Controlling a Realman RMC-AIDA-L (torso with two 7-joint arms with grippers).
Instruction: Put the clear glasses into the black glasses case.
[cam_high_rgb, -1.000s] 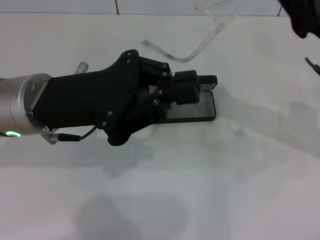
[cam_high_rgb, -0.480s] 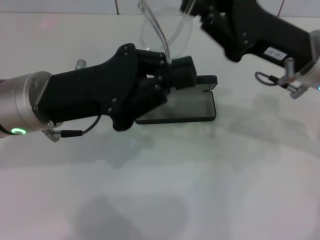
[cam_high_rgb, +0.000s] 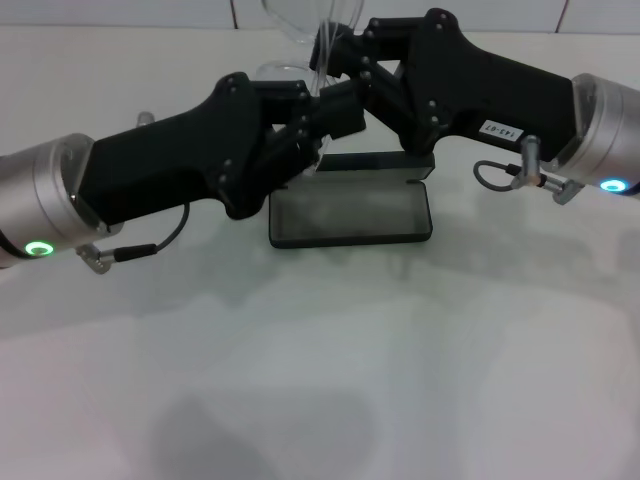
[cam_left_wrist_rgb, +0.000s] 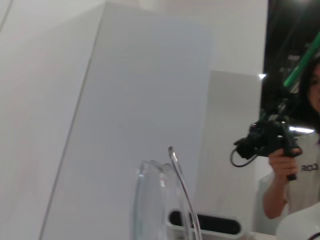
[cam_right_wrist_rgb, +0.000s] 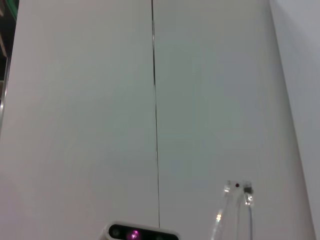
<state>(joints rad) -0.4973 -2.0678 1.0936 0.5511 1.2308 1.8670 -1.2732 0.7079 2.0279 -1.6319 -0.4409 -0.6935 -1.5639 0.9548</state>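
Landmark: rectangular black hinged glasses case (cam_high_rgb: 350, 210), lying open on the table.
Right gripper (cam_high_rgb: 335, 55): gripping transparent plastic glasses (cam_high_rgb: 300, 20) above the case, lining up.
Left gripper (cam_high_rgb: 325, 120): meeting them above the case; grip — cannot tell.

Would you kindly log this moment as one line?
left gripper: at clear glasses | right gripper: at glasses | black glasses case: open, empty

One clear glasses (cam_high_rgb: 300, 30), seemingly; one black glasses case (cam_high_rgb: 350, 212); two grippers.
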